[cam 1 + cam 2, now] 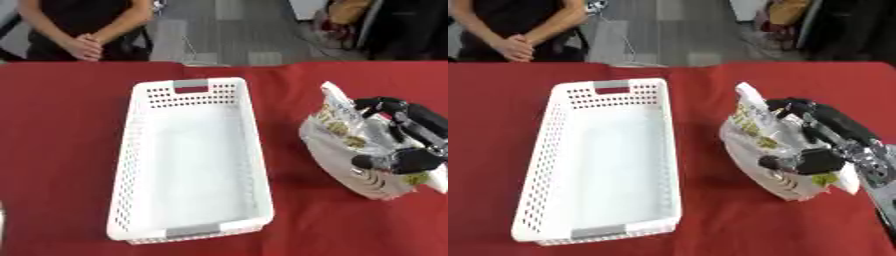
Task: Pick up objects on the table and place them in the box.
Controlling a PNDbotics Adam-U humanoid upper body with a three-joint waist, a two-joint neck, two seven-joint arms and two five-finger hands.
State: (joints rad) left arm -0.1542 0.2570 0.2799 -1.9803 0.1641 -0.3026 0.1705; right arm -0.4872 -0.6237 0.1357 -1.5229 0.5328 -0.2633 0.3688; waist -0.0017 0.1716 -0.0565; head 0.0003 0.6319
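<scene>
A white snack bag [346,140] with yellow print lies on the red table, to the right of the box. My right hand [820,142] comes in from the right and is curled round the bag, fingers over its top and thumb at its lower side. The box is a long white perforated basket [140,165] with grey handle strips, standing in the middle with nothing inside. My left hand does not show in either view.
The red tablecloth [61,130] covers the whole table. A person stands behind the far edge at the upper left with hands clasped, touching nothing. Grey floor and dark furniture lie beyond the table.
</scene>
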